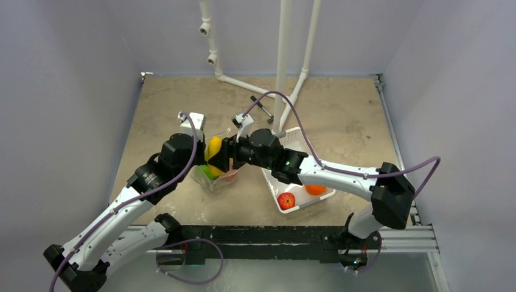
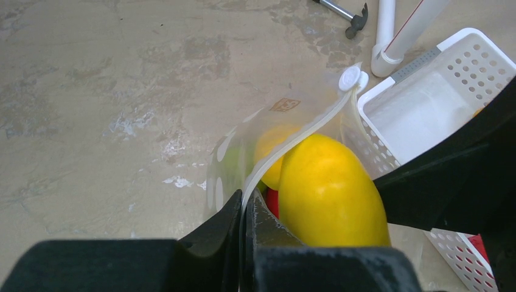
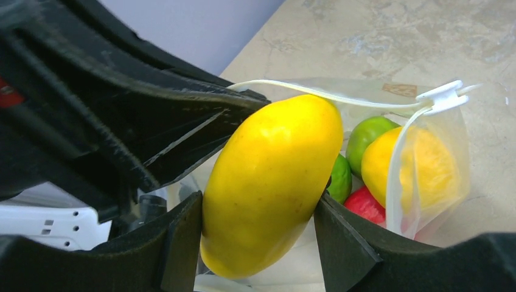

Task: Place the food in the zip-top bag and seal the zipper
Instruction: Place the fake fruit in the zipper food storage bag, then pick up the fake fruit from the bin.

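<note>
Right gripper [image 3: 261, 237]: clamped across the middle of a long yellow fruit [image 3: 271, 176], one finger on each flank. It holds the fruit over the mouth of the zip-top bag [image 3: 444, 140], centre of the overhead view.

Left gripper [image 2: 243, 207]: pinched fully closed on the zipper [image 2: 304, 131] at the near lip. This lifts the lip so the mouth stands open.

Handling, as judged:
- The fruit is glossy, hard and rounded, and probably light. It is likely to slip if gripped near an end, so the present mid-body hold is the sound one.
- The bag is thin, limp, crinkly film and gives no support of its own. The zipper strip is the only firm place to hold it. The white slider tab [image 3: 444, 94] sits at the far end of the strip.

Containers:
- The bag holds green pieces [image 3: 371, 134], a yellow piece [image 3: 420, 170] and a red piece [image 3: 365, 204], all low in the pouch.
- The white tray [image 2: 420, 109], right of centre in the overhead view, holds a red apple [image 1: 286, 200] and an orange [image 1: 314, 190]. These are not yet bagged.
- The zipper is unsealed.
</note>
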Available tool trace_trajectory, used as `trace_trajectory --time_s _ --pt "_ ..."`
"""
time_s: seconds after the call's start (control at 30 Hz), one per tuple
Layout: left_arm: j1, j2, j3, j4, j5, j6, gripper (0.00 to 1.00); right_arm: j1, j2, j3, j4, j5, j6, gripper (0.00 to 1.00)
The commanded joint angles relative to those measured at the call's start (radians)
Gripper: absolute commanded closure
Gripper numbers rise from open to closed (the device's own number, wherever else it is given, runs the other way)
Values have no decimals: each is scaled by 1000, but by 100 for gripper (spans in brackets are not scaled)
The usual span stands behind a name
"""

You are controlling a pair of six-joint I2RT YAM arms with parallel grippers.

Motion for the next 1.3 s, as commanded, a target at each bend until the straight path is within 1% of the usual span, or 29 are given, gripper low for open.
trace_trajectory --time_s 0.0,0.1,0.17,0.23,0.37,0.43,0.5,0.53,0.63,0.73,0.77,0.97,1.07,1.17,1.27 --pt "5 -19 -8 59 15 -10 100 5 19 81 -30 116 73 100" --pt "6 -19 -8 61 22 -9 100 5 37 104 -61 177 105 100" --pt "5 -20 -7 61 23 -9 100 5 52 121 -82 203 112 95" --pt "6 -21 -8 62 21 -9 100 5 70 136 -106 227 121 93" --pt "6 -18 -8 62 22 -9 100 5 81 140 -112 237 125 76" --pt "6 -16 -7 62 24 -8 100 5 77 141 -111 242 126 59" --pt "6 -16 -7 62 24 -8 100 5 72 143 -105 242 123 39" --pt "6 -15 -8 62 24 -7 100 6 66 142 -102 244 121 34" --pt "6 -16 -7 61 23 -8 100 7 42 137 -84 245 111 25" --pt "6 -17 -7 59 23 -7 100 7 13 126 -74 245 105 11" --pt "5 -19 -9 59 23 -8 100 7 4 123 -75 244 104 8" --pt "6 -21 -9 59 22 -9 100 6 -81 99 -98 281 113 6" --pt "6 -21 -8 59 23 -8 100 7 -139 86 -151 294 129 6" --pt "6 -22 -9 59 23 -7 100 6 -196 72 -206 352 135 7" --pt "6 -22 -9 59 22 -8 100 6 -250 56 -296 419 165 7"
